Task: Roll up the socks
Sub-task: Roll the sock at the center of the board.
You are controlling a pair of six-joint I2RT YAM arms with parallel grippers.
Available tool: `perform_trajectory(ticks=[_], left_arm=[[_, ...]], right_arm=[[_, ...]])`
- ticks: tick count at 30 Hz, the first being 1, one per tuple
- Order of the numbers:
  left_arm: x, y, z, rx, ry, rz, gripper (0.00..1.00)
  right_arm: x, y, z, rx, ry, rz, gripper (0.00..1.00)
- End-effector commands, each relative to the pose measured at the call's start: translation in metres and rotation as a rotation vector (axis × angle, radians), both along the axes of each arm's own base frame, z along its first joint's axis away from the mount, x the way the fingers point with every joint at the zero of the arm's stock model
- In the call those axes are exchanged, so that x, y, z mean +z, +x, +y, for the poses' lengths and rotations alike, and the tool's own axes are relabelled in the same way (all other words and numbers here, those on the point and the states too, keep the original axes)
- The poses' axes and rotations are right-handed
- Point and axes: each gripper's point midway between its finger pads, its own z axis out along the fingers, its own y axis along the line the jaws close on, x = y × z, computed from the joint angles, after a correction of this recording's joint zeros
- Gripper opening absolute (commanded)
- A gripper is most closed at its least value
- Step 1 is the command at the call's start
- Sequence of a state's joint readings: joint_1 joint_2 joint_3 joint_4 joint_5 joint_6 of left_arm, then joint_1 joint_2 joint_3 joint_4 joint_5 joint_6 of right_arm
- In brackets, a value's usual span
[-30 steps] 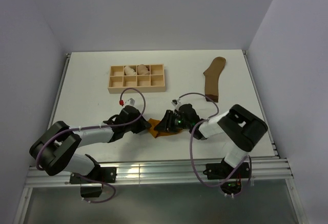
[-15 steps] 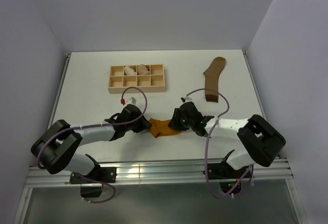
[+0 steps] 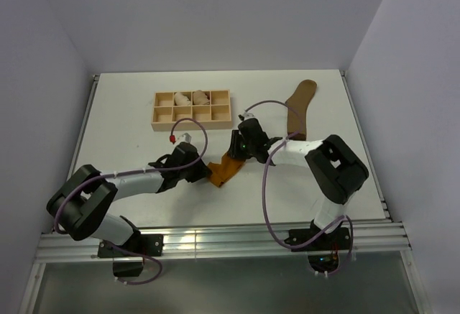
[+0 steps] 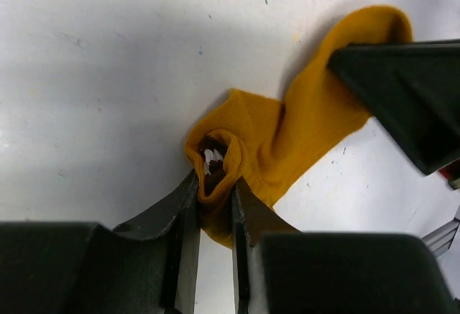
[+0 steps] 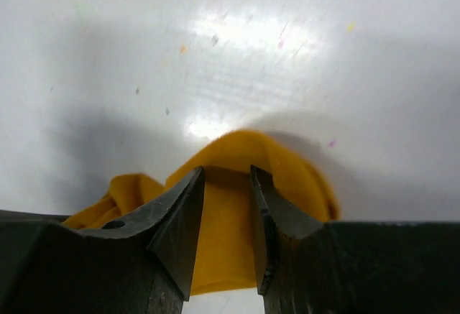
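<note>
Grips the mustard sock (image 3: pixel 226 170) at both ends, near the middle of the white counter (image 3: pixel 129 134) and a little toward the near edge. Clamps the left pincer (image 4: pixel 213 210) narrowly on the cuff end, with white and brown stripes showing inside the bunched opening just past the fingertips. Closes the right pincer (image 5: pixel 226 206) over a fold of the other end, with yellow fabric filling the gap between its fingers and humping up beyond them. Holds the sock as a slanted band between the two, partly raised off the counter with shadow beneath. Shows the olive-brown sock (image 3: pixel 298 109) lying flat at the far right, well apart — toe pointing away, darker cuff nearest the arms. Shows also a wooden tray (image 3: pixel 192 123) toward the far left — pale rolled bundles (image 3: pixel 200 98) in two compartments of its far row.
</note>
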State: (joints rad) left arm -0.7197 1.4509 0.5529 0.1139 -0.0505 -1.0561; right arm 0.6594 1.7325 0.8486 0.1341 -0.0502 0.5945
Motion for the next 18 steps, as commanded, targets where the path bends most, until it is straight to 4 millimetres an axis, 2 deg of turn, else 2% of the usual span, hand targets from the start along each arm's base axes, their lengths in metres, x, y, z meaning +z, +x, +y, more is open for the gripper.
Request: perform_trajectory(ticks=[1, 4, 5, 9, 10, 13, 14, 15, 17, 18], left_arm=[[-0.008, 0.009, 0.018, 0.046, 0.083, 0.014, 0.03], [-0.010, 0.018, 0.024, 0.104, 0.092, 0.022, 0.03], [-0.013, 0.020, 0.023, 0.107, 0.096, 0.034, 0.03], [-0.013, 0.026, 0.015, 0.111, 0.087, 0.054, 0.02], [-0.014, 0.025, 0.015, 0.112, 0.084, 0.057, 0.02], [-0.013, 0.022, 0.016, 0.119, 0.070, 0.054, 0.02], [-0.014, 0.021, 0.017, 0.119, 0.073, 0.054, 0.02], [-0.013, 0.021, 0.018, 0.122, 0.072, 0.053, 0.02], [-0.013, 0.020, 0.019, 0.119, 0.069, 0.055, 0.02], [-0.012, 0.020, 0.019, 0.119, 0.069, 0.055, 0.01]], right_arm=[[0.019, 0.029, -0.021, 0.022, -0.126, -0.106, 0.39], [0.047, 0.033, -0.022, 0.060, -0.134, -0.183, 0.40], [0.067, 0.033, -0.020, 0.075, -0.115, -0.234, 0.40], [0.095, 0.010, -0.019, 0.130, -0.171, -0.368, 0.48], [0.099, -0.003, -0.010, 0.157, -0.213, -0.413, 0.50], [0.098, -0.030, 0.004, 0.203, -0.236, -0.463, 0.56], [0.100, -0.041, 0.016, 0.216, -0.235, -0.499, 0.58], [0.088, -0.050, 0.017, 0.236, -0.253, -0.495, 0.61], [0.082, -0.058, 0.025, 0.236, -0.259, -0.515, 0.61], [0.075, -0.070, 0.032, 0.274, -0.266, -0.521, 0.62]])
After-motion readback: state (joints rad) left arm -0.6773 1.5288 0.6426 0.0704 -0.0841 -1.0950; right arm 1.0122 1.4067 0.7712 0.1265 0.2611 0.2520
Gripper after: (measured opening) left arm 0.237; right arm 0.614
